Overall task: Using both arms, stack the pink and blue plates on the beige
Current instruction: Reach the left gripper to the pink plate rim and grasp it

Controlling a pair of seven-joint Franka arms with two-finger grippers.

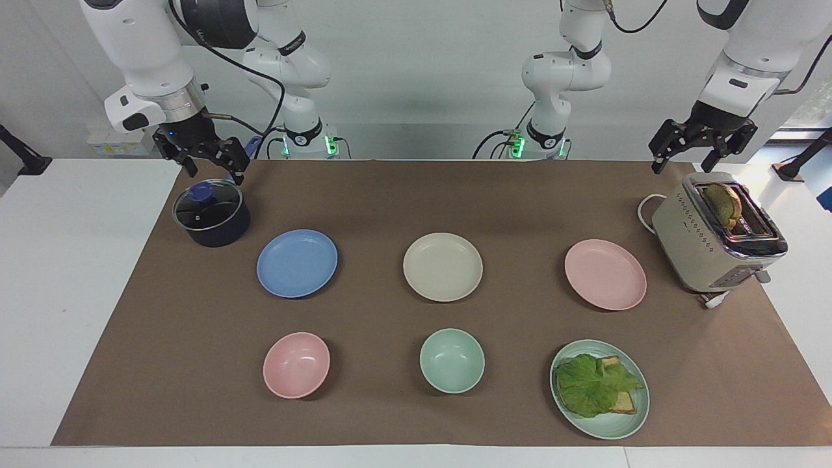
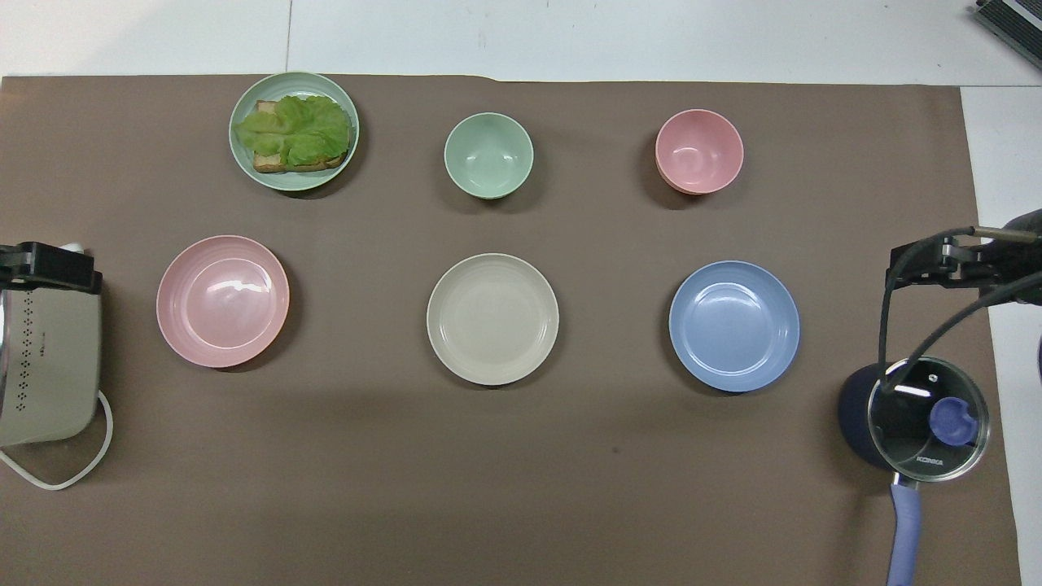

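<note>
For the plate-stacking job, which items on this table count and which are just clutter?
Job items: pink plate, blue plate, beige plate, left gripper open over the toaster, right gripper open over the lidded pot.

Clutter: toaster, lidded pot, pink bowl, green bowl, green plate with lettuce and bread.

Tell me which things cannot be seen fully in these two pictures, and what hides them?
- Toaster: cut off by the overhead view's edge; its slots show only in the facing view.
- Pot: its inside is dark under the glass lid in both views.
- Bread on the green plate: mostly covered by lettuce.
- Left gripper: only a tip enters the overhead view.
</note>
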